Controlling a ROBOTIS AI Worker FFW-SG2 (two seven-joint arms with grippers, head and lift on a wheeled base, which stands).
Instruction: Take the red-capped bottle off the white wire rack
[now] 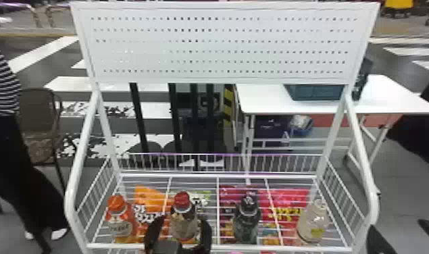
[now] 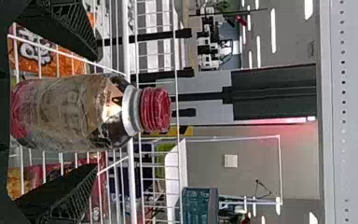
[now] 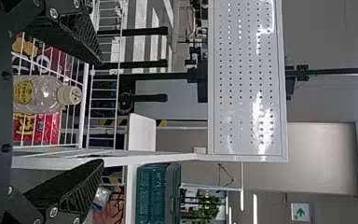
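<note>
The red-capped bottle [image 1: 184, 221] stands upright on the white wire rack [image 1: 220, 249], second from the left. My left gripper [image 1: 178, 234] is open around its lower body, one finger on each side. In the left wrist view, the red-capped bottle [image 2: 84, 112] lies between the spread fingers of my left gripper [image 2: 95, 112], with gaps beside both. My right gripper [image 1: 397, 233] is open off the rack's right side; in the right wrist view, my right gripper [image 3: 102, 112] has its fingers wide apart, the rack's side rail between them.
An orange-capped bottle [image 1: 120, 219] stands left of the red-capped one; a dark-capped bottle [image 1: 246, 219] and a clear bottle [image 1: 313, 221] stand to its right. Snack bags [image 1: 149, 202] show at the rack. A perforated white panel [image 1: 223, 44] rises behind; side rails flank the shelf.
</note>
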